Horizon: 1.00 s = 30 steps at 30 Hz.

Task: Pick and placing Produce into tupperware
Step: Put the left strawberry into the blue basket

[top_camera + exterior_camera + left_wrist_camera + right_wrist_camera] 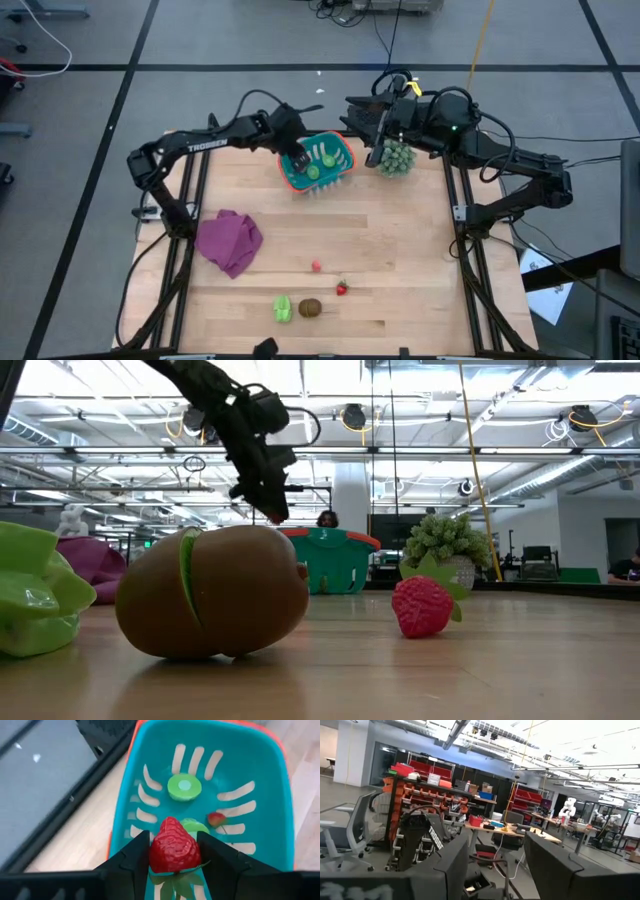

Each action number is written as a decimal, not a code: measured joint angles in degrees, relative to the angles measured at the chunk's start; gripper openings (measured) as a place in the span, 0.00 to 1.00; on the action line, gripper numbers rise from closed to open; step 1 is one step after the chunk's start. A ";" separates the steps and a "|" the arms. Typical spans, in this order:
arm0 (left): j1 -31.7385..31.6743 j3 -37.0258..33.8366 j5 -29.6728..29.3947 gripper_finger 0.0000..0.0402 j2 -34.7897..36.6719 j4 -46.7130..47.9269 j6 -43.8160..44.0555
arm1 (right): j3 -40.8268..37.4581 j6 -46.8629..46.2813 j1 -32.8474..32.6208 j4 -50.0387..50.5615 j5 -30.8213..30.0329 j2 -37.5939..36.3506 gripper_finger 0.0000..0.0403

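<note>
Red strawberry (173, 851), pinched between the two dark fingers (131, 865) of the left claw (174, 862), held above the open basket (125, 815). Teal, with slotted walls and an orange-red rim, the basket stands near the table's far edge, tilted in the high view, under the left claw (297, 158). Inside it lie a round light-green slice (184, 787), a second green piece (196, 826) partly hidden behind the held strawberry, and a small red fruit (216, 819).

Left arm (205, 140): reaches in from the table's left side towards the basket (322, 163). In the low view the left claw (272, 508) hangs just above the basket (330, 560).

Right claw (362, 118): raised at the far edge, just beside the spiky pale-green plant (395, 158); its fingers (454, 865) stand apart with nothing between them and face the room beyond.

Remaining produce on the wooden table (400, 240), near its front edge and well apart from the basket: a light-green vegetable (283, 309) just beside a brown oval (310, 308); a strawberry (342, 288) behind them; a tiny red piece (316, 266) farther back. In the low view the brown oval (215, 592) shows a green slit. A purple cloth (230, 240) lies crumpled towards the left side.
</note>
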State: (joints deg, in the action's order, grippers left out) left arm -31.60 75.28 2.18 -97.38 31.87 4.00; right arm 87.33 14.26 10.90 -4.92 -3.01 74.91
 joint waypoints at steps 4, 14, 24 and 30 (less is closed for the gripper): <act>-1.31 0.95 1.41 0.37 -2.66 0.88 0.18 | 0.00 0.00 0.00 0.04 0.00 0.00 0.45; -1.45 14.82 2.50 0.37 -12.47 14.16 -0.29 | 0.00 0.12 0.00 3.04 0.00 0.00 0.45; -1.19 17.56 3.89 0.37 -16.20 21.39 0.20 | 0.00 0.00 0.00 4.98 0.00 0.02 0.45; -1.15 17.54 3.84 0.37 -16.66 20.41 0.62 | 0.00 -0.37 0.01 5.89 -0.01 0.00 0.45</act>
State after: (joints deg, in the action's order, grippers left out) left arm -32.75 92.82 6.02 -114.04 52.28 4.62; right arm 87.33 13.89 10.91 0.96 -3.02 74.91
